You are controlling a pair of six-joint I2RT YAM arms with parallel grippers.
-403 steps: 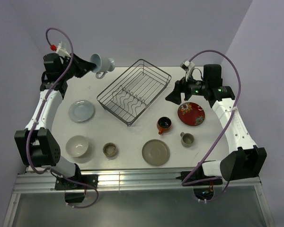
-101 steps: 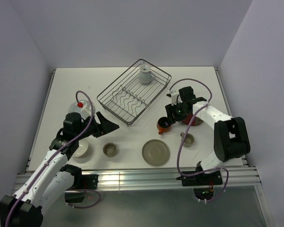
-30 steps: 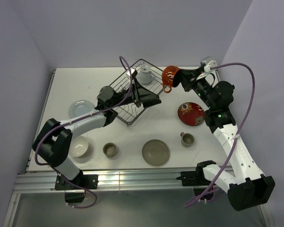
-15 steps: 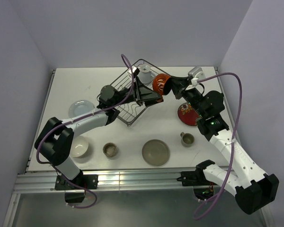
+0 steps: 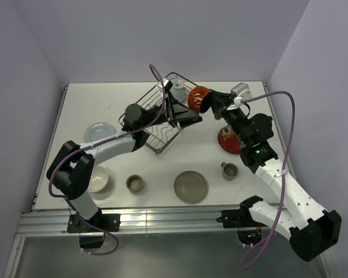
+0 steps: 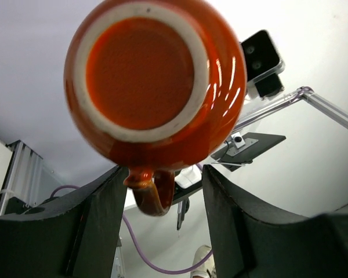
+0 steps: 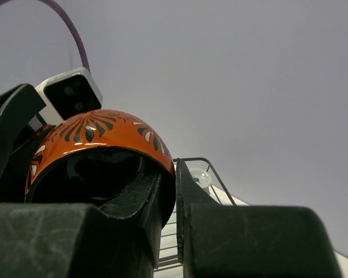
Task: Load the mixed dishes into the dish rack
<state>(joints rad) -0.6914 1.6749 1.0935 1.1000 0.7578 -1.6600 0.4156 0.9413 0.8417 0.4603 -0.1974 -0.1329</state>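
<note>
The orange-red mug [image 5: 198, 98] hangs in the air over the right edge of the dish rack [image 5: 160, 141], tipped on its side. My right gripper [image 5: 211, 99] is shut on its rim, one finger inside and one outside [image 7: 168, 171]. My left gripper [image 5: 188, 114] reaches up from the rack side and stands open under the mug's base [image 6: 145, 69]. The mug's handle [image 6: 153, 194] hangs between its fingers [image 6: 164, 179], close to the left one and apart from the right one. A blue-grey cup [image 5: 178, 91] stands upside down in the rack's far corner.
On the table lie a pale plate [image 5: 98, 133], a cream bowl [image 5: 97, 180], a beige cup [image 5: 135, 183], an olive-grey plate [image 5: 191, 186] and a grey cup [image 5: 229, 170]. The red floral plate [image 5: 229, 141] is partly hidden under my right arm. My left arm stretches across the rack.
My right arm has carried the mug left and slightly down, toward the left gripper. The left gripper's fingers have come closer together around the handle.
</note>
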